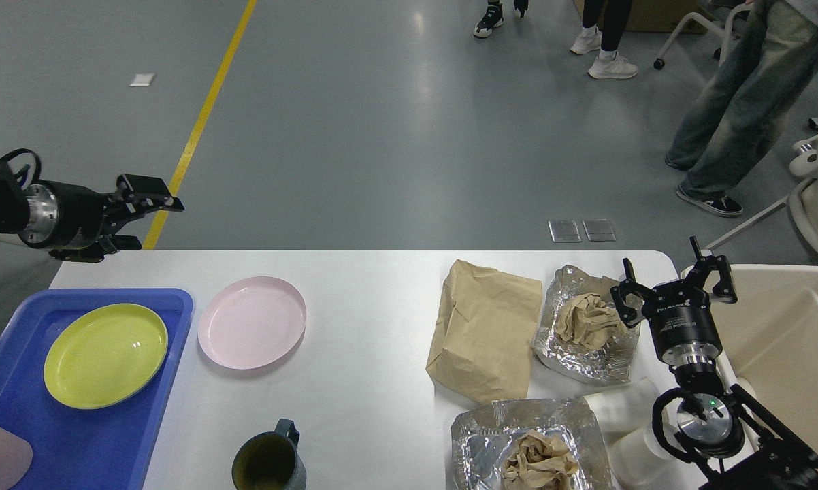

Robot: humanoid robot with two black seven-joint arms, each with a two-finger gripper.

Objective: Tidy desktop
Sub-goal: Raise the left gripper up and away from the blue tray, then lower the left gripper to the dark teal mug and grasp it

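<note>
Hovering over the desktop (354, 320), right gripper (674, 275) jaws spread, label unreadable, left gripper (152, 219) jaws parted

Bright, even overhead light fills the scene. A pale vertical streak of glare runs down the grey floor (419, 82), and the crumpled foil (586, 340) throws small glints. Shadows under the pink plate (252, 331) and paper bag (484, 330) are soft and short. Focus is sharp throughout; edge distortion is perhaps slight.
</note>
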